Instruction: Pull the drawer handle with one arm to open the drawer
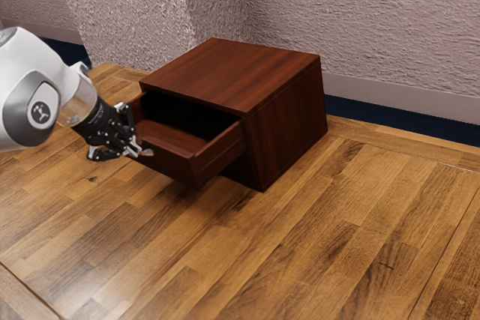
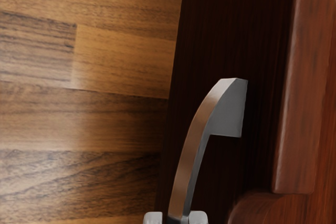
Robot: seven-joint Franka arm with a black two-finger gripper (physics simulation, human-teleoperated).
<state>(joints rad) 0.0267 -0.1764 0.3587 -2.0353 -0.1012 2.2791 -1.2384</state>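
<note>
A dark red-brown wooden cabinet [image 1: 247,80] stands on the plank floor, and its drawer [image 1: 196,152] is pulled well out toward the exterior view's left. My black gripper [image 1: 126,148] is at the drawer's front face, shut on the grey metal handle [image 1: 144,152]. In the wrist view the curved grey handle [image 2: 210,135] rises from the dark drawer front [image 2: 231,51]. Two pale fingertips [image 2: 153,217] press on its lower end from both sides.
The wooden plank floor [image 1: 315,245] spreads wide in front of and to the right of the cabinet. A rough textured wall [image 1: 360,13] with a dark skirting strip runs behind it.
</note>
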